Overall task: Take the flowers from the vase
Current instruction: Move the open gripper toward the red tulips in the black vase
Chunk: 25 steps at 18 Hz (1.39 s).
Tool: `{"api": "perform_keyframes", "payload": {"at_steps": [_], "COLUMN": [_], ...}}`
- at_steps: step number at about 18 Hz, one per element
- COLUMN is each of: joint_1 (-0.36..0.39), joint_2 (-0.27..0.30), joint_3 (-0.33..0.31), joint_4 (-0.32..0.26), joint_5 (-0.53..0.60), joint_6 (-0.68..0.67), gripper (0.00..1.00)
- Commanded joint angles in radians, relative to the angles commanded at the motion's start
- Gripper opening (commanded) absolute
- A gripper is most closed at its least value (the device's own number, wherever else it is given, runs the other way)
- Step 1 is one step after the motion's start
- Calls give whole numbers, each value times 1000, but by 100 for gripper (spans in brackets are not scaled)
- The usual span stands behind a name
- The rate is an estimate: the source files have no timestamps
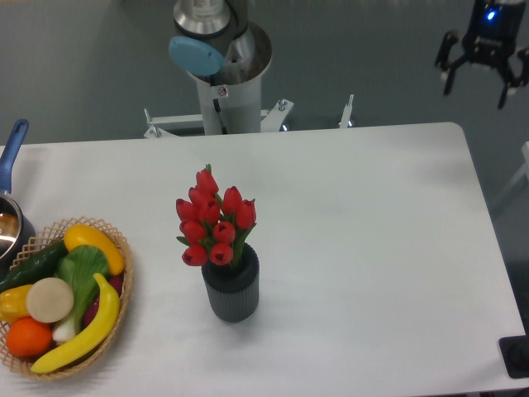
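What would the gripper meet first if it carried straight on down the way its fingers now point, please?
The gripper, open and pointing down, hangs near the table's far right corner. Straight down it would probably meet bare tabletop or just miss the edge; depth is unclear. The flowers and vase stand well off that line.
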Motion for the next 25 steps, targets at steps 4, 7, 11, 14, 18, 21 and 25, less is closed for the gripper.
{"api": "perform_keyframes", "payload": {"at_steps": [4,7,11,14,18,21,25], "joint_1": [-32,-69,-126,-149,-195,-241,-267], "joint_2": [-6,-9,-25,-40,-83,-113,-141], "joint_3": [-54,-80,-94,-108,-112,-109,-111], "joint_4": [54,54,54,57,66,108,143], "joint_5": [-118,-206,-256,-333,-442,-505,-543], "joint_6": [-20,-25,-22,-11,4,4,13], "gripper": [100,100,100,100,100,100,100]}}
